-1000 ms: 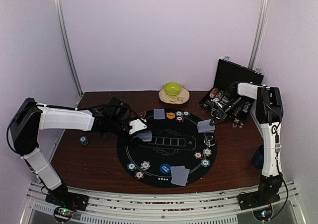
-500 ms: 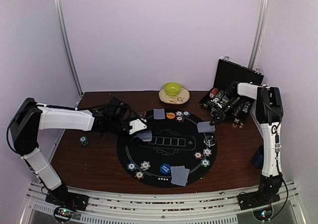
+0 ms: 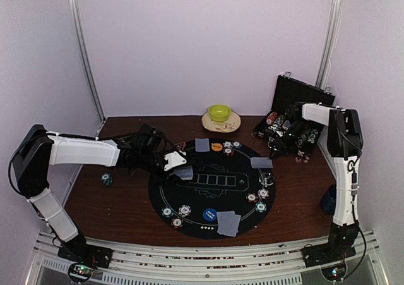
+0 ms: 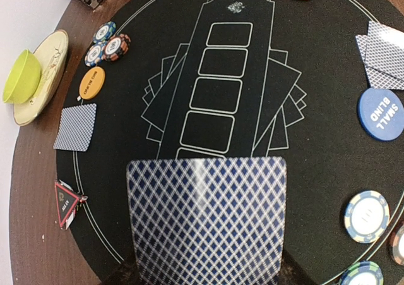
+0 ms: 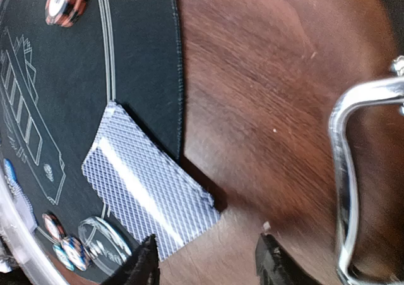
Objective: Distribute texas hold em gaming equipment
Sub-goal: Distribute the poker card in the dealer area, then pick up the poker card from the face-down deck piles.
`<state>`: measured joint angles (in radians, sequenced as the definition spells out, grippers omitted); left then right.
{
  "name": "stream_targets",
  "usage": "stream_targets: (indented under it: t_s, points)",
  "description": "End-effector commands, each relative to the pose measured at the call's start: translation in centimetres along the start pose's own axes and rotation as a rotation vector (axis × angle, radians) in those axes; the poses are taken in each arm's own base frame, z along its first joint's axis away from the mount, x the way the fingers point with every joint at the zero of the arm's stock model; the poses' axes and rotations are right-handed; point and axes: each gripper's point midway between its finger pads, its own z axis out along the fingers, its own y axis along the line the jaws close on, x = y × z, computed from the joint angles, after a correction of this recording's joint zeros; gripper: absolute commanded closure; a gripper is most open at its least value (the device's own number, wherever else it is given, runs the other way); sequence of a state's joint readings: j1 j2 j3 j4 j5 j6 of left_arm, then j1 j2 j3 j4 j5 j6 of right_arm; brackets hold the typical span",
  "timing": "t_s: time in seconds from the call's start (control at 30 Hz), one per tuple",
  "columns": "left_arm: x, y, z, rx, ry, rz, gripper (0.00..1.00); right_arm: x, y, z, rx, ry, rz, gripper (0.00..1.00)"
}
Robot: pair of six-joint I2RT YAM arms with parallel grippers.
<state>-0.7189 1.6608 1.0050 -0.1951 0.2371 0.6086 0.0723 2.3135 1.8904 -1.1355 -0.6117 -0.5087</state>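
Observation:
My left gripper [image 3: 179, 167] is shut on grey-blue-backed playing cards [image 4: 208, 222], held over the left part of the round black mat [image 3: 208, 193]; the cards hide its fingers in the left wrist view. My right gripper [image 5: 205, 266] is open and empty just off the mat's right edge. One card [image 5: 148, 193] lies in front of it, half on the mat and half on the wood, beside a clear disc [image 5: 104, 241]. On the mat are cards [image 4: 76, 127], striped chips [image 4: 107, 42], an orange disc [image 4: 92, 83], a blue disc [image 4: 382, 113] and a red triangle marker [image 4: 66, 203].
A green bowl on its plate [image 3: 220, 113] stands behind the mat. An open black case [image 3: 297, 111] with chips sits at the back right; its metal handle [image 5: 344, 171] is close to my right gripper. A dark blue mug [image 3: 328, 203] is at the right edge. One chip [image 3: 106, 179] lies left of the mat.
My right gripper has opened and let go of its card, which now lies at the mat's right edge. The gripper has drawn back a little towards the case. The left arm has not moved.

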Motion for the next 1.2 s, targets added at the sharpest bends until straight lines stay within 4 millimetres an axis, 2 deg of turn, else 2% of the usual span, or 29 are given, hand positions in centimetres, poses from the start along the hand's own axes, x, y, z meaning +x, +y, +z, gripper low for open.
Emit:
stream_targets:
  t_s: [0.0, 0.07, 0.1, 0.13, 0.2, 0.27, 0.37, 0.57, 0.7, 0.8, 0.93, 1.03, 1.1, 1.17]
  points:
    - [-0.4, 0.9, -0.1, -0.031, -0.016, 0.010, 0.48, -2.1, 0.8, -5.5, 0.238, -0.070, -0.068, 0.40]
    - [-0.5, 0.9, -0.1, -0.033, -0.018, 0.009, 0.48, -2.5, 0.8, -7.7, 0.349, -0.097, -0.078, 0.27]
    - [-0.5, 0.9, -0.1, -0.033, -0.017, 0.008, 0.48, -2.8, 0.9, -8.9, 0.403, -0.120, -0.081, 0.09]
    - [-0.5, 1.0, -0.1, -0.037, -0.017, 0.007, 0.48, -3.2, 0.9, -10.3, 0.468, -0.144, -0.075, 0.01]
    - [-0.6, 1.2, -0.2, -0.043, -0.014, 0.001, 0.48, -4.2, 1.2, -13.7, 0.608, -0.211, -0.067, 0.00]
    - [-0.7, 1.8, -0.4, -0.066, -0.011, -0.009, 0.48, -4.8, 2.0, -16.0, 0.719, -0.255, -0.077, 0.00]
    - [-0.9, 2.9, -0.8, -0.116, -0.002, -0.022, 0.48, -6.1, 3.3, -18.5, 0.893, -0.324, -0.099, 0.00]
    - [-0.9, 5.0, -1.0, -0.211, 0.018, -0.061, 0.48, -9.4, 6.3, -20.6, 1.107, -0.464, -0.044, 0.00]
    - [-0.9, 6.5, -0.9, -0.248, 0.021, -0.112, 0.48, -12.7, 8.5, -22.1, 1.000, -0.646, -0.015, 0.00]
    - [-1.0, 7.7, -1.2, -0.276, 0.022, -0.143, 0.48, -15.2, 11.3, -21.8, 0.827, -0.737, -0.063, 0.00]
    - [-1.1, 8.7, -1.8, -0.302, 0.017, -0.157, 0.48, -17.6, 15.9, -20.1, 0.636, -0.788, -0.216, 0.00]
    - [-1.3, 9.1, -2.2, -0.309, 0.001, -0.155, 0.48, -17.9, 19.8, -18.5, 0.489, -0.853, -0.339, 0.00]
    - [-1.4, 9.6, -2.4, -0.318, -0.013, -0.161, 0.48, -17.8, 21.2, -17.1, 0.437, -0.877, -0.345, 0.00]
    - [-1.7, 10.1, -2.7, -0.318, -0.033, -0.166, 0.48, -17.7, 22.5, -15.2, 0.402, -0.814, -0.376, 0.00]
